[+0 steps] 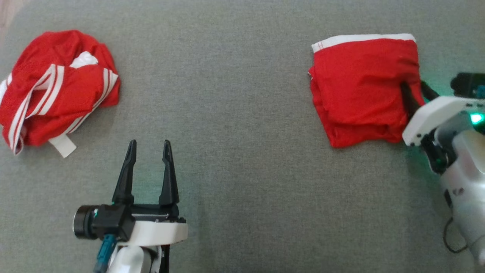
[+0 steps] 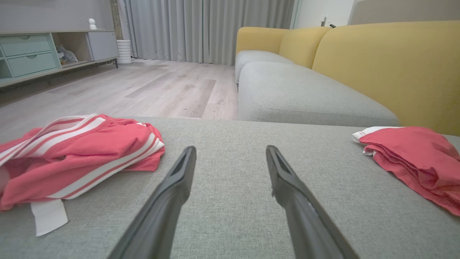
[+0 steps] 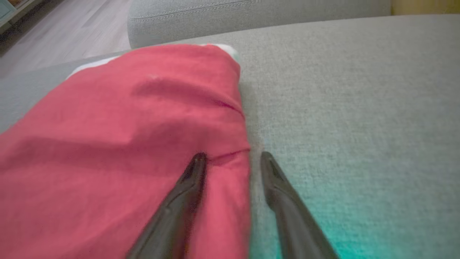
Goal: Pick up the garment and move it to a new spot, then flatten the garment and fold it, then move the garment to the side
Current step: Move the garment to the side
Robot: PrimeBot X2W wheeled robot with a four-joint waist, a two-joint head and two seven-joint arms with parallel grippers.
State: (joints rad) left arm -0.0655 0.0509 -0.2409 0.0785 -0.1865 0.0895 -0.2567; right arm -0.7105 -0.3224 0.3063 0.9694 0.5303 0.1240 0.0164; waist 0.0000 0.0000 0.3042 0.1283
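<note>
While the left gripper [image 1: 149,144] sits low over the grey cushion [image 1: 235,113] with its two dark fingers spread wide and nothing between them, the right gripper [image 1: 413,86] stands at the right edge of the folded red garment [image 1: 360,87]. Its fingers are apart: one lies on the red cloth, the other on the woven grey fabric just beside it, so the garment's edge runs between them unpinched. A white band [image 1: 360,39] trims the far side of that garment, away from the right gripper. Ahead and to the left of the left gripper lies a crumpled red garment with white stripes [image 1: 57,87], well apart from the folded one. A green glow tints the cushion under the right wrist. Beyond the left gripper's fingertips the cushion ends at a pale wood floor [image 2: 161,86]. Grey curtains [image 2: 208,28] hang at the back, a low cabinet with pale green drawers [image 2: 36,54] stands to the left, and a sofa with yellow backs [image 2: 388,64] to the right.
</note>
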